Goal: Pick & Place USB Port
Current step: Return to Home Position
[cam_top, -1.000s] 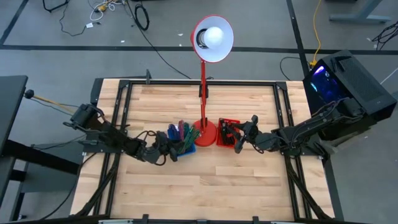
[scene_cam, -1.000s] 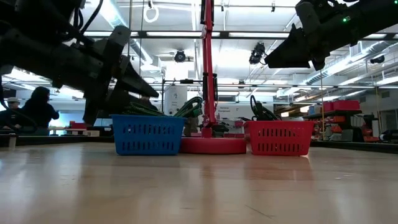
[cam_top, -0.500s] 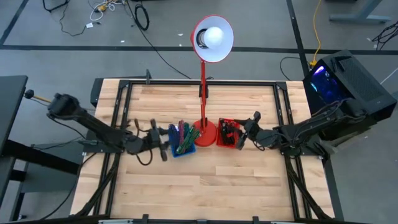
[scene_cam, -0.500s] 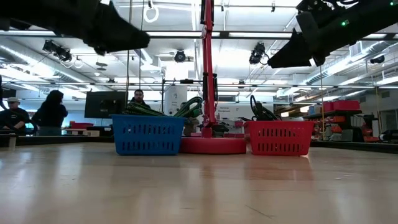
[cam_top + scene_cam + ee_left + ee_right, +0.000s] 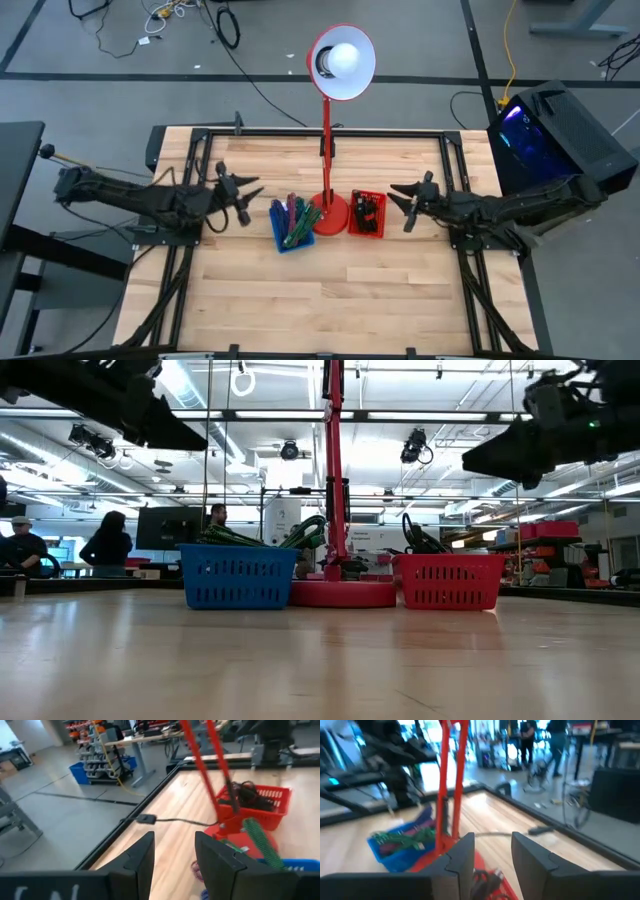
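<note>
The left gripper [image 5: 250, 197] and the right gripper [image 5: 398, 207] hang spread and empty above the table [image 5: 330, 300]. Coloured cables [image 5: 292, 220] lie in the blue bin [image 5: 290, 247], black cables [image 5: 368, 212] in the red bin [image 5: 366, 234], at the table's middle. Sorting seems finished; only homing is left.

High camera looks straight down on the whole table [image 5: 320, 300]. Low one sits at 6 o'clock, facing 12. Wrist cameras at 9 and 3 look inward. All share the lamp [image 5: 327, 140].
</note>
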Motion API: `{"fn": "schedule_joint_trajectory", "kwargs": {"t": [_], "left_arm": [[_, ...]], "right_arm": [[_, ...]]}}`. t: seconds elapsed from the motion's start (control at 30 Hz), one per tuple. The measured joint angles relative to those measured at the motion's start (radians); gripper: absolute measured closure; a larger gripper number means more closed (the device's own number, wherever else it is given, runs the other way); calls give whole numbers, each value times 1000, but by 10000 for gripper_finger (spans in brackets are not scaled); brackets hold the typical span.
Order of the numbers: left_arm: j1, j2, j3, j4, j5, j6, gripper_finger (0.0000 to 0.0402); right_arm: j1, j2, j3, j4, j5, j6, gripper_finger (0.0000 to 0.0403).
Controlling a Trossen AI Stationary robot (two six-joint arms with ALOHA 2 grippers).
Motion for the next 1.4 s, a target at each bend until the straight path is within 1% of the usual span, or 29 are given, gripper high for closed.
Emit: {"fn": "schedule_joint_trajectory", "kwargs": {"t": [0.1,0.13,0.23,0.27,0.37,0.47,0.57,0.83,0.93,1.2,1.37,1.4], "left_arm": [[87,-72,-3,-75,62,-11,257],[114,-94,-11,-92,96,-14,257],[190,-140,-51,-105,194,-21,257],[213,-153,-67,-106,210,-30,257],[257,-165,-94,-115,194,-77,257],[277,-160,-96,-128,184,-142,257],[279,-156,-96,-127,195,-184,257],[274,-163,-103,-118,199,-185,257],[264,-236,-135,-117,208,-185,257],[254,-539,-312,-114,214,-185,257],[253,-666,-338,20,233,-186,257],[254,-671,-338,52,232,-187,257]], "right_arm": [[-11,-62,-65,98,-27,-18,271],[-11,-75,-80,118,-36,-18,271],[-11,-103,-111,130,-35,-45,271],[-11,-107,-118,129,-17,-53,271],[-11,-107,-132,128,35,-55,271],[-11,-105,-133,127,43,-56,271],[-11,-105,-134,127,43,-58,271],[-11,-106,-134,126,43,-58,271],[-11,-134,-134,122,43,-57,271],[-11,-308,-142,130,43,-55,271],[-25,-469,-145,91,36,-55,271],[-34,-495,-145,90,33,-55,271]]}}
